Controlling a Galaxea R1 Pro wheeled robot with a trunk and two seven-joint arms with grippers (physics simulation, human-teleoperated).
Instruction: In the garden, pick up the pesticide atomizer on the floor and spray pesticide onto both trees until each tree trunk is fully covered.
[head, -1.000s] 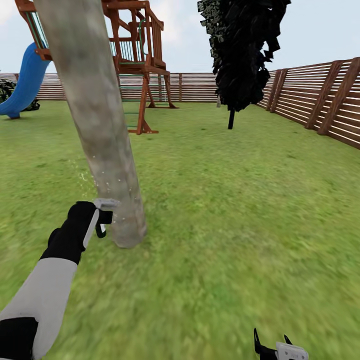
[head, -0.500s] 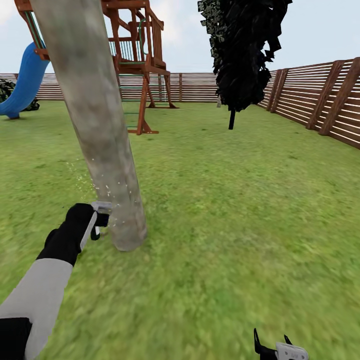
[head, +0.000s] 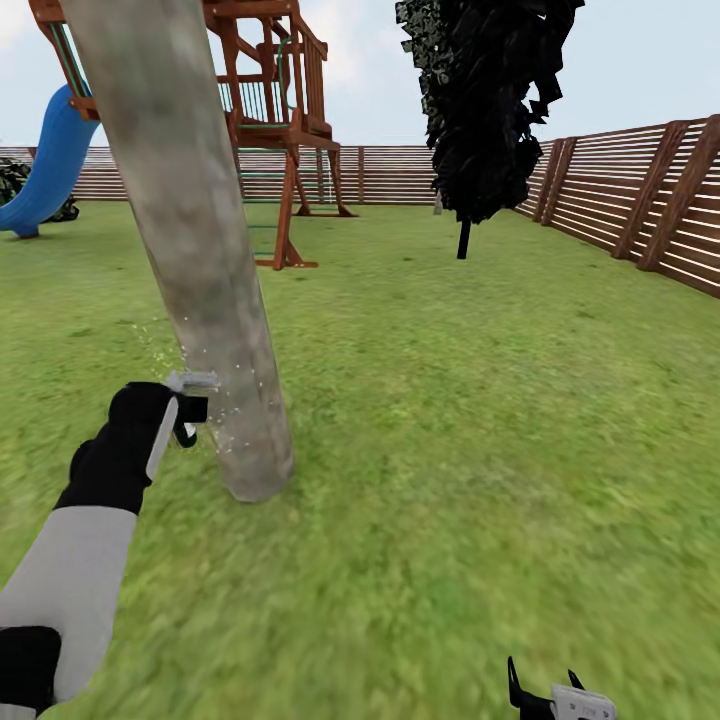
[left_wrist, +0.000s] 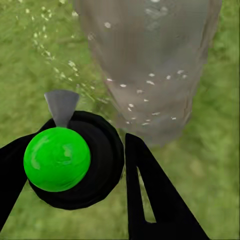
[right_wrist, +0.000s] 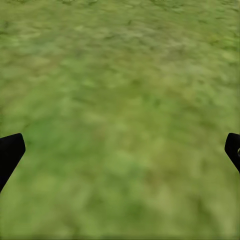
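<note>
- My left gripper (head: 178, 420) clenches the pesticide atomizer (left_wrist: 57, 158) (green-topped), beside the tree trunk (head: 205, 290), left of centre.
- Pesticide (head: 165, 355) specks dot its bark.
- My right gripper (head: 545, 690), lower right, hangs released.

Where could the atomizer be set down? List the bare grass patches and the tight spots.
Open grass lies between the near tree trunk and the slatted fence, bare under the right tool. More lawn runs toward the dark tree. It is crowded at the trunk's base, where the left tool holds the atomizer amid spray specks.
</note>
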